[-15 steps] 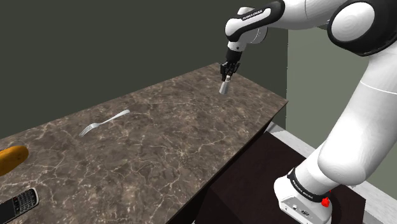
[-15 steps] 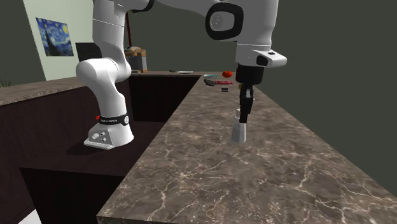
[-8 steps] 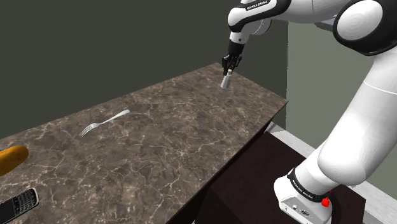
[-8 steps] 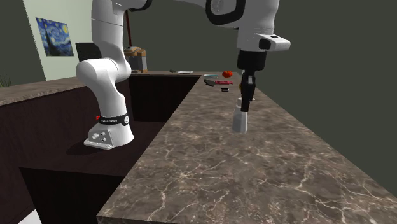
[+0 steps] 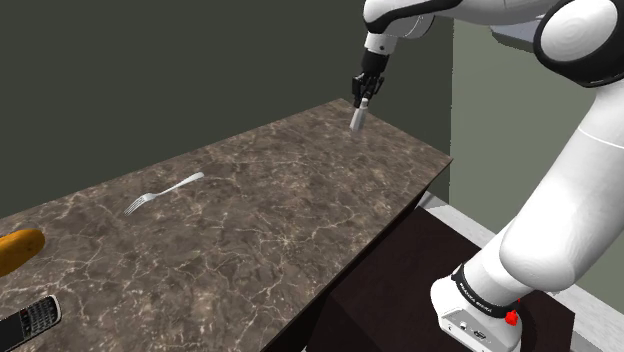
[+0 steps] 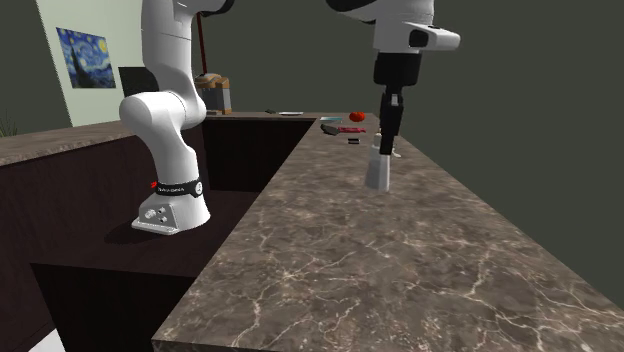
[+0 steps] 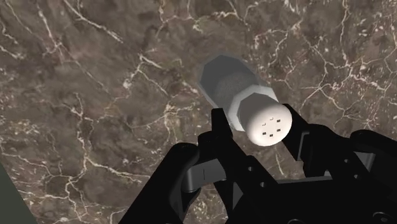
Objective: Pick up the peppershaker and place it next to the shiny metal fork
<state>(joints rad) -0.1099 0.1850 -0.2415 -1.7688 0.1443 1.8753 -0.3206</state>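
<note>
We see the phone (image 5: 27,320) cut by the shoulder view's lower left corner. An orange-yellow thing (image 5: 18,250) is cut by its left edge, and we cannot tell what it is. The arm (image 5: 570,180) runs off the top edge. In the second exterior view, the small things (image 6: 345,125) at the tabletop's (image 6: 400,270) far end are too small to name. In the wrist view, the shaker's neck shows between the gripper's (image 7: 254,122) fingers (image 7: 219,130).
</note>
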